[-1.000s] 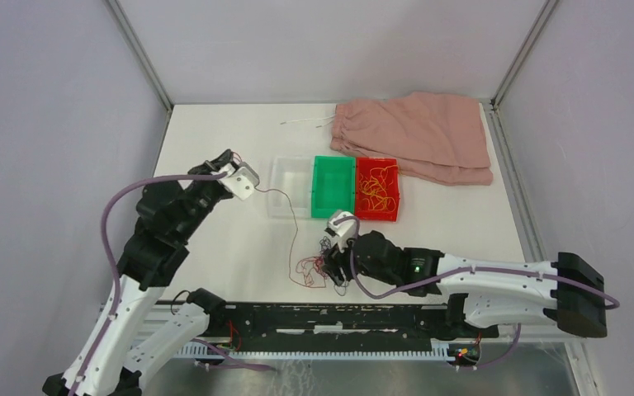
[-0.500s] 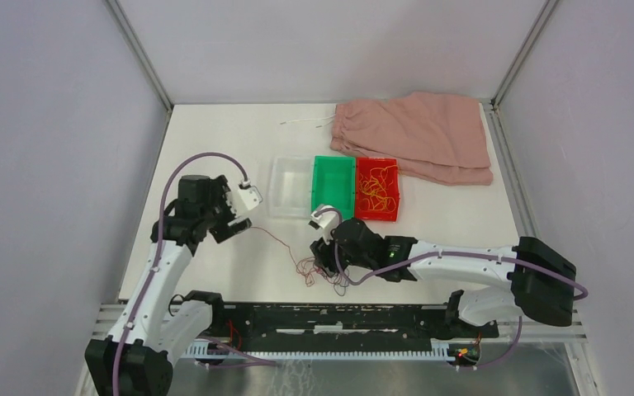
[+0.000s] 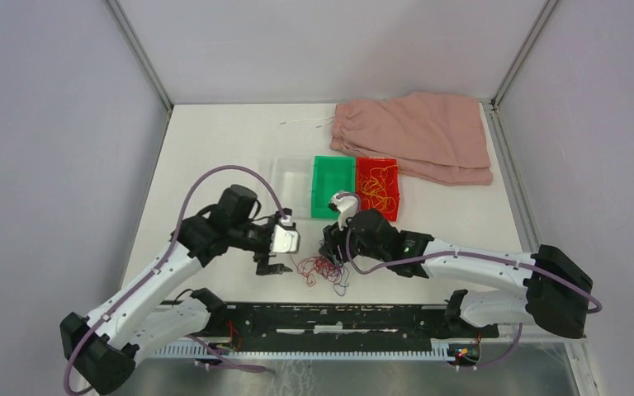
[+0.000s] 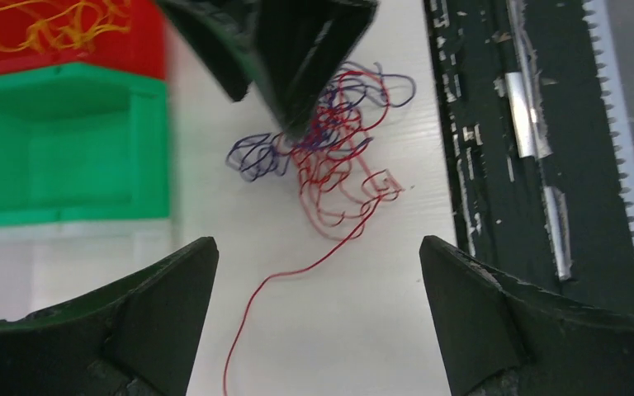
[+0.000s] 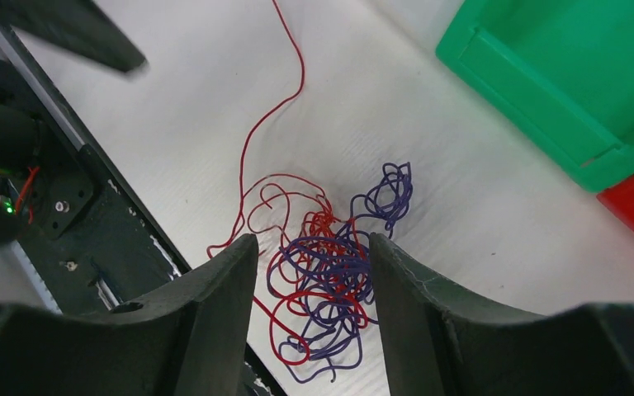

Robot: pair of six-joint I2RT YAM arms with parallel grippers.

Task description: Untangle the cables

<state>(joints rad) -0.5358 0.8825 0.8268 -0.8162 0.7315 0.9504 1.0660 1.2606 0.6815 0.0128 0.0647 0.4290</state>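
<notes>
**Tangled clump sits in front of the green bin, one gripper over it, the other spread wide**

The cables (image 3: pixel 324 268) lie as a small knot of red and dark blue-purple wire on the white table (image 3: pixel 215 148), on the near side of the green bin (image 3: pixel 314 188), between that bin and the black rail at the arms' bases. A single red strand (image 4: pixel 297 272) trails out of the knot, away from the green bin's near wall and toward the left arm.

The right gripper (image 5: pixel 312 247) hangs directly over the knot, just in front of the green bin. Its jaws stand at a middling gap above the wires. Whether the fingertips touch any wire cannot be told.

The left gripper (image 4: pixel 318 256) is to the left of the knot and further from the green bin than the right one. Its jaws are spread wide and grip nothing, and the loose red strand runs across the table between its fingers.

A red bin (image 3: pixel 377 217) touches the green bin's right side and holds loose yellow-orange wires (image 3: pixel 376 186). A clear bin (image 3: pixel 271 188) touches the green bin's left side. Beyond the green bin, toward the far right corner, lies a pink cloth (image 3: pixel 421 136).
</notes>
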